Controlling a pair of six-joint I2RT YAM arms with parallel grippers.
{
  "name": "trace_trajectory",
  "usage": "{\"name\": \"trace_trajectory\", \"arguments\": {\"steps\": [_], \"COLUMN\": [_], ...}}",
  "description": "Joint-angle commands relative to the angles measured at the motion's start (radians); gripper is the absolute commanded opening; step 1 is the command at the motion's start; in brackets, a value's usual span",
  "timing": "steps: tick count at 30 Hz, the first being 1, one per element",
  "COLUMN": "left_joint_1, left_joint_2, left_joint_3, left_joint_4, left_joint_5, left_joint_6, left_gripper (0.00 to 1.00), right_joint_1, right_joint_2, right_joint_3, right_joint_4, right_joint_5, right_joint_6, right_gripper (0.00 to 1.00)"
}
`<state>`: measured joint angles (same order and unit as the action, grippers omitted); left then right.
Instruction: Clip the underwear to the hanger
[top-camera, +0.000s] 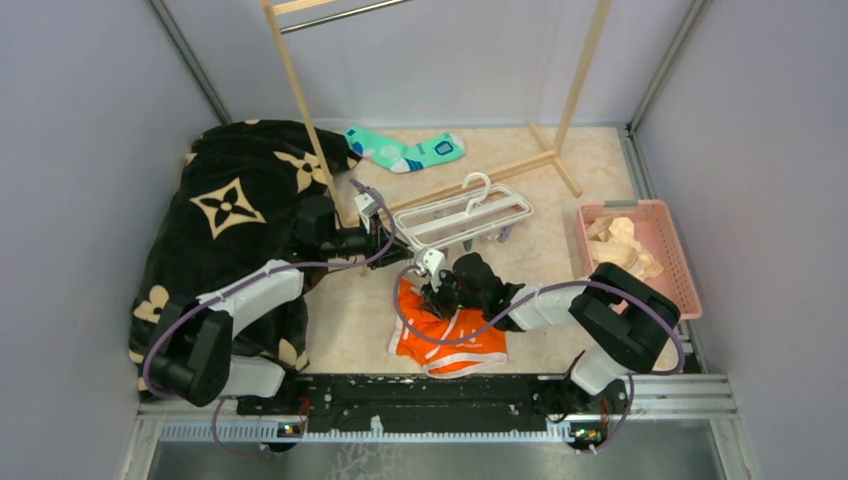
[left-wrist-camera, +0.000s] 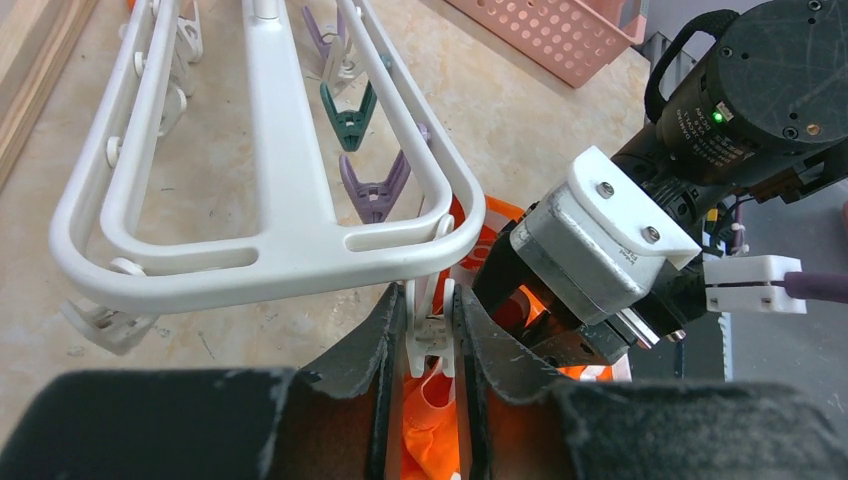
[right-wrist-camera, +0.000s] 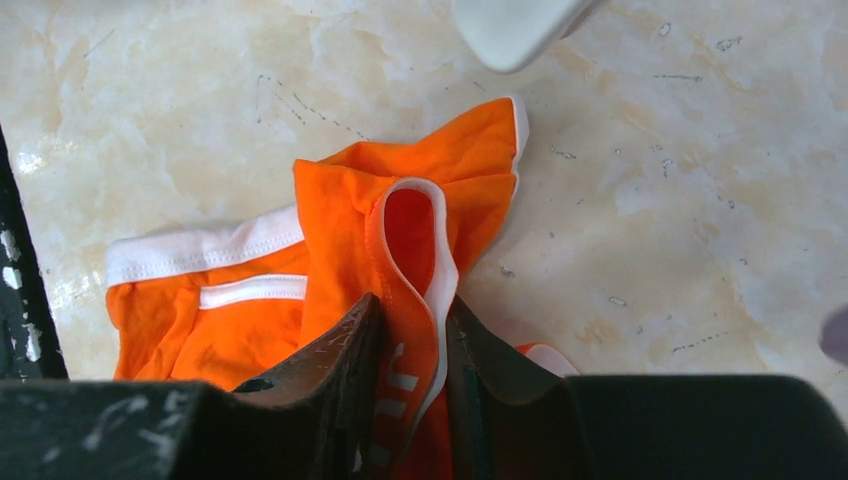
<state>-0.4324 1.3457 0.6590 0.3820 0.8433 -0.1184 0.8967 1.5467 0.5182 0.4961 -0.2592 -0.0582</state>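
The orange underwear (top-camera: 450, 338) lies crumpled on the marble-look table, its far part lifted. The white hanger (top-camera: 465, 212) is held low over the table just behind it. My left gripper (left-wrist-camera: 430, 320) is shut on a white clip (left-wrist-camera: 430, 340) at the hanger's (left-wrist-camera: 300, 240) near corner, with orange underwear (left-wrist-camera: 432, 425) bunched right under that clip. My right gripper (right-wrist-camera: 412, 330) has a fold of the underwear's (right-wrist-camera: 400, 200) lettered waistband standing up between its fingers. Its jaws are slightly parted, and the fold fills the gap loosely. In the top view my right gripper (top-camera: 440, 292) sits just below the hanger's left end.
A pink basket (top-camera: 688, 270) holding beige cloth stands at the right. A teal sock (top-camera: 405, 152) lies at the back beside the wooden rack (top-camera: 310, 120). A black patterned blanket (top-camera: 230, 210) covers the left side. Purple and teal clips (left-wrist-camera: 350, 115) dangle from the hanger.
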Motion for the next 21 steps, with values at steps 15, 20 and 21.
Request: {"name": "trace_trajectory", "arguments": {"steps": [15,20,21], "left_joint_1": [-0.004,-0.004,-0.004], "left_joint_2": [-0.026,-0.042,-0.041], "left_joint_3": [-0.003,-0.034,-0.035], "left_joint_4": [0.093,0.129,0.129], "left_joint_5": [0.086,0.108,0.111], "left_joint_6": [-0.024,-0.036,-0.037], "left_gripper": [0.00,0.00,0.00], "right_joint_1": [-0.039,-0.075,-0.079], "right_joint_2": [-0.023,-0.033,-0.037], "right_joint_3": [0.058,0.060,0.058], "right_joint_4": [0.069,0.124,0.139], "right_joint_5": [-0.100,-0.148,-0.161], "right_joint_6": [0.111,0.198,0.211], "right_gripper": [0.00,0.00,0.00]}}
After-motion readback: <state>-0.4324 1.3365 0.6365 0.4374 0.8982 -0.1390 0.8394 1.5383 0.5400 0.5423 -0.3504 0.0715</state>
